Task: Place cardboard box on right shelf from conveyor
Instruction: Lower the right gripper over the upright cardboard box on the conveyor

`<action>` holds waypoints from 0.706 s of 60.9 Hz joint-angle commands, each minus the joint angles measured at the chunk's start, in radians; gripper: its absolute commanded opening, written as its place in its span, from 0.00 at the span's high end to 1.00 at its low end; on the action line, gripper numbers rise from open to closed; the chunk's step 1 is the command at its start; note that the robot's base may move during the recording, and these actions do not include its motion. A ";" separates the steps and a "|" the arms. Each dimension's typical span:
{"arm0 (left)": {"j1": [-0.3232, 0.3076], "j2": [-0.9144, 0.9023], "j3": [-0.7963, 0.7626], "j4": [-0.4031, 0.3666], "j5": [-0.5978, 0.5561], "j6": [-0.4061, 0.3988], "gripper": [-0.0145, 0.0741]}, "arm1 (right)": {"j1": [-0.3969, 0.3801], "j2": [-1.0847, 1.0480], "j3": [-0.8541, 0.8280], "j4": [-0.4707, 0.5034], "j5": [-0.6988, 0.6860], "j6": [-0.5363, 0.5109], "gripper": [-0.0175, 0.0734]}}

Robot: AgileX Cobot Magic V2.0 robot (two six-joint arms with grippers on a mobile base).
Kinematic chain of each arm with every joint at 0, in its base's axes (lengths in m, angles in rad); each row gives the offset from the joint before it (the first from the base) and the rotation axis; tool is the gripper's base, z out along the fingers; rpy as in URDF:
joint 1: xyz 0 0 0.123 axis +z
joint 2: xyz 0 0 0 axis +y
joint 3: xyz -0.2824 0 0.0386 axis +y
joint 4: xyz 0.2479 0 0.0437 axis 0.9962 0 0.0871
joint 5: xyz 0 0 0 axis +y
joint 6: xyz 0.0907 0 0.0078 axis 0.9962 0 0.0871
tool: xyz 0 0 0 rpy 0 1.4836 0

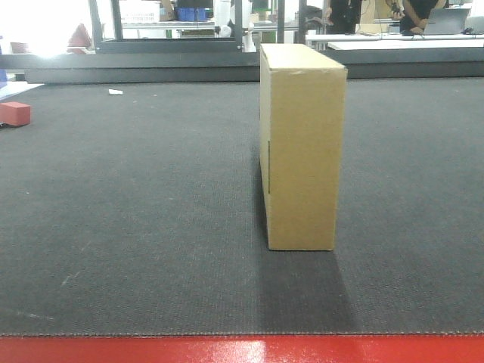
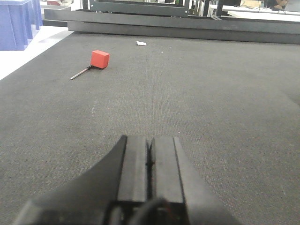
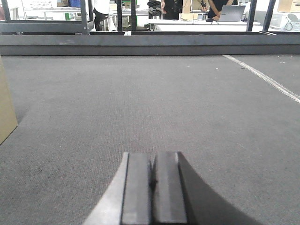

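Cardboard box (image 1: pixel 302 144) stands upright on the conveyor (image 1: pixel 136 227), mid-belt, with its narrow face toward the front edge.

Left gripper (image 2: pixel 150 159): clenched, fingers pressed pad to pad, low over the belt.

Right gripper (image 3: pixel 152 178): likewise clenched on itself. The box's edge shows at the far left of its view, ahead and well apart.

Small red block (image 2: pixel 100 59) lies toward the belt's far-left corner, possibly touching a thin rod (image 2: pixel 78 75).

left claw (image 2: pixel 150 154): jaws closed, level, low | right claw (image 3: pixel 152 176): jaws closed, level, low
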 commanded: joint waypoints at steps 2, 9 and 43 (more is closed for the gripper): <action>-0.006 -0.014 0.008 -0.006 -0.089 0.000 0.97 | 0.000 -0.020 -0.005 -0.009 -0.086 0.001 0.78; -0.006 -0.014 0.008 -0.006 -0.089 0.000 0.97 | 0.000 -0.020 -0.005 -0.009 -0.086 0.001 0.78; -0.006 -0.014 0.008 -0.006 -0.089 0.000 0.97 | 0.000 -0.020 -0.005 -0.009 -0.093 0.001 0.78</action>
